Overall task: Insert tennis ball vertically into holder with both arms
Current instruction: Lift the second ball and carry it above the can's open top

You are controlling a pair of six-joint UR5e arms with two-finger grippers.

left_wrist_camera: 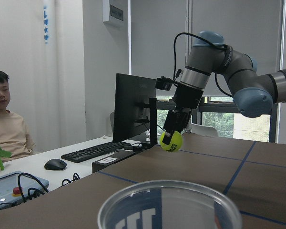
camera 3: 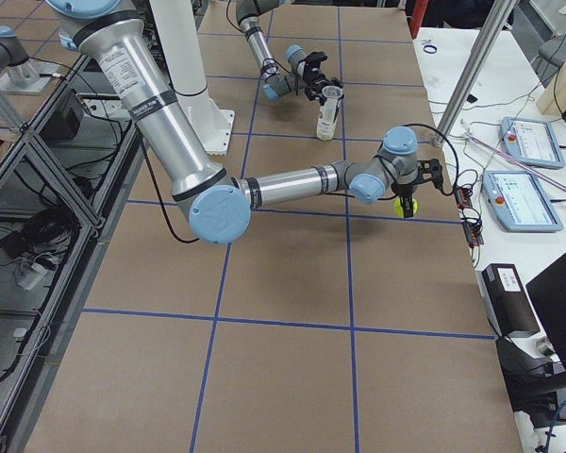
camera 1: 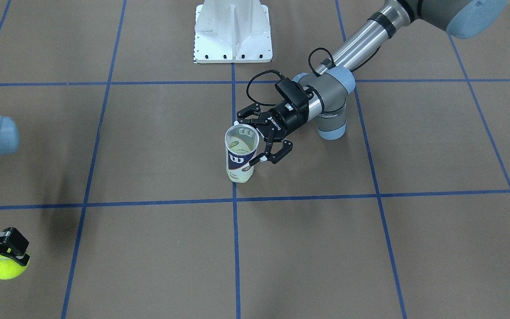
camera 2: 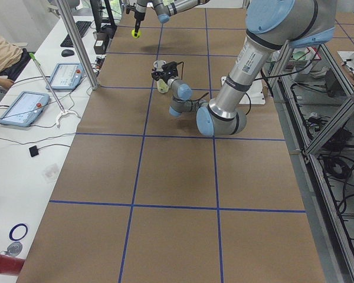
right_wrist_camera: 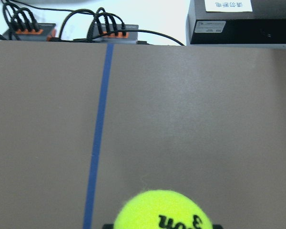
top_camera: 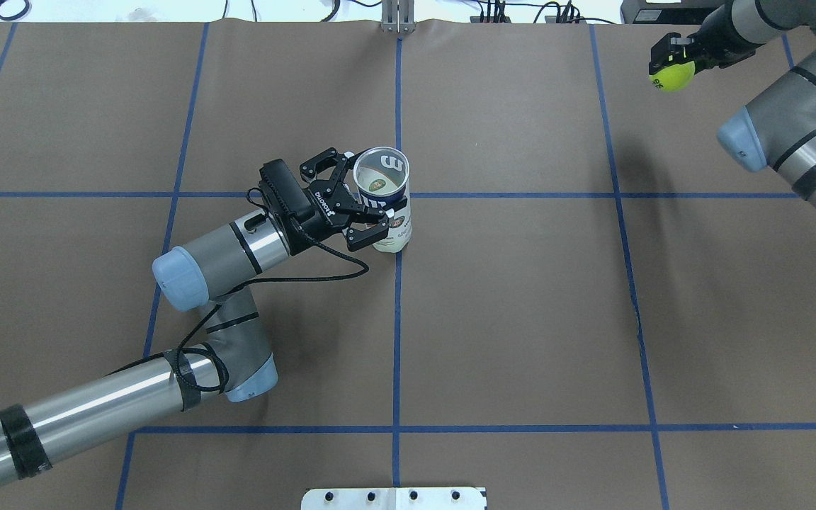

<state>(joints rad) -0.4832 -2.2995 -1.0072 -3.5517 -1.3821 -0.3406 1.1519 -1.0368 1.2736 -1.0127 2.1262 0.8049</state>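
Observation:
The holder (camera 1: 240, 156), a clear tube with a white and navy label, stands upright near the table's middle, its open mouth up; it also shows in the overhead view (top_camera: 383, 191). My left gripper (camera 1: 249, 141) comes in from the side, one finger on each side of the tube, wide open. My right gripper (top_camera: 671, 62) is shut on a yellow-green tennis ball (top_camera: 672, 75) and holds it above the table's far right part, well apart from the tube. The ball also shows in the right wrist view (right_wrist_camera: 163, 215) and beyond the tube's rim (left_wrist_camera: 169, 210) in the left wrist view (left_wrist_camera: 171, 141).
The white metal pedestal base (camera 1: 233, 33) stands at the robot's side of the table. Blue tape lines grid the brown table (top_camera: 521, 319). A side bench holds a monitor (left_wrist_camera: 133, 107), a keyboard (left_wrist_camera: 88, 151) and tablets (camera 2: 20, 108); an operator (left_wrist_camera: 5, 129) sits there.

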